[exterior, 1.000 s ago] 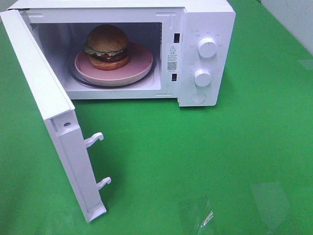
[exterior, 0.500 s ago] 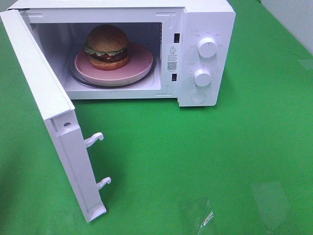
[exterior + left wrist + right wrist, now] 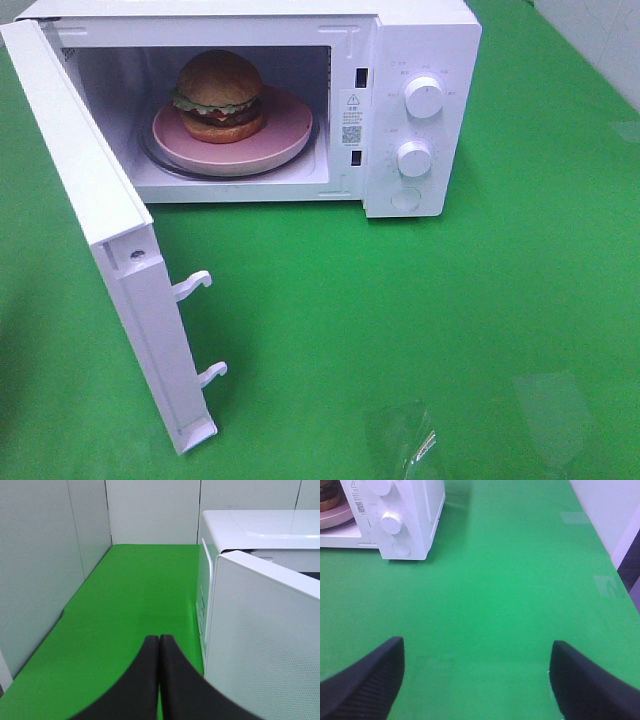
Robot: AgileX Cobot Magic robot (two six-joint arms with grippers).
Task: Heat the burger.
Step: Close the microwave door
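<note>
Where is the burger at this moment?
In the exterior high view, the burger sits on the pink plate inside the open microwave, upper left.

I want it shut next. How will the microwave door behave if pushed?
The microwave door looks rigid and hangs wide open, so it should probably swing, not flex. Its latch hooks jut out, so closing likely needs a firm last press.

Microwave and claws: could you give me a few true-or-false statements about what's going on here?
1. The burger sits on a pink plate inside the microwave. True.
2. The microwave's door is closed. False: it stands wide open.
3. The left claw is shut and empty. True.
4. The right claw grips a dial. False: it is open over the green table, touching nothing.
</note>
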